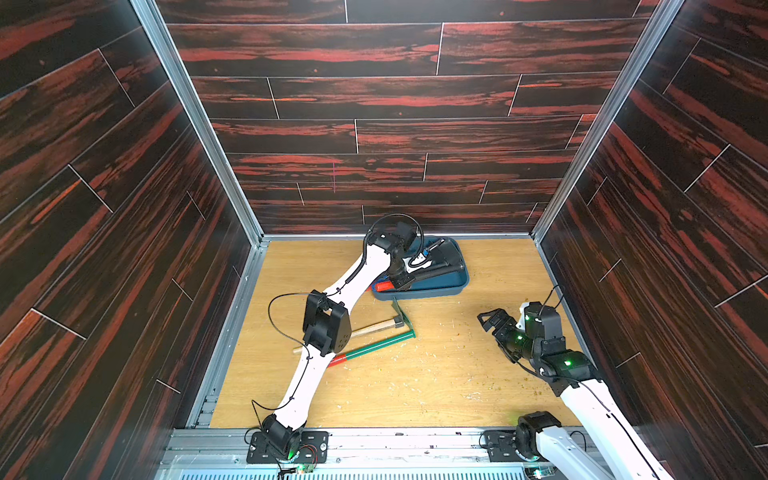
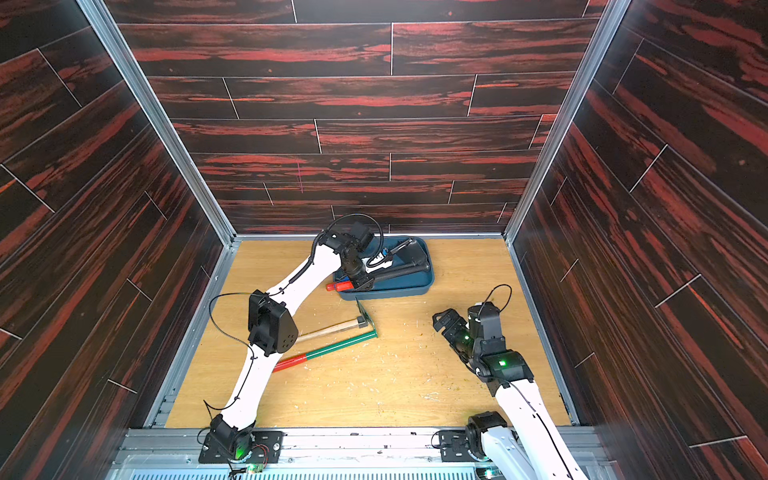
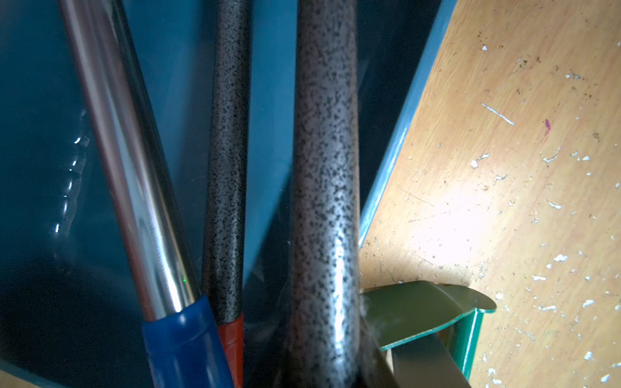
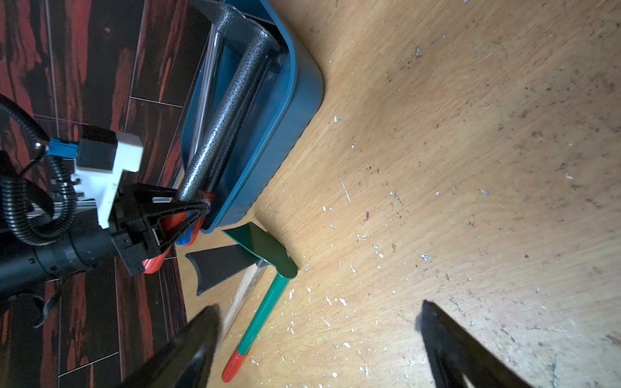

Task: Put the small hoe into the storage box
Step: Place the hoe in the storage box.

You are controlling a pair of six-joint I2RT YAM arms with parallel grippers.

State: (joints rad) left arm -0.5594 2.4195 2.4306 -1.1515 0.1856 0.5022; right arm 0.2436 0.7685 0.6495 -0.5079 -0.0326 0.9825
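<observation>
No readable text, label, brand, number or sign in any view. Storage box (image 1: pixel 419 294), small hoe (image 4: pixel 216 134) with its speckled handle, green hoe (image 2: pixel 340 345): plain surfaces, no markings legible. Arm housings too small to tell.

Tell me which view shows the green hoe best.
Right wrist view: the green hoe lies whole there, blade to red grip, close up. Both top views show it far smaller. The left wrist view catches only its blade and the top of its handle.
</observation>
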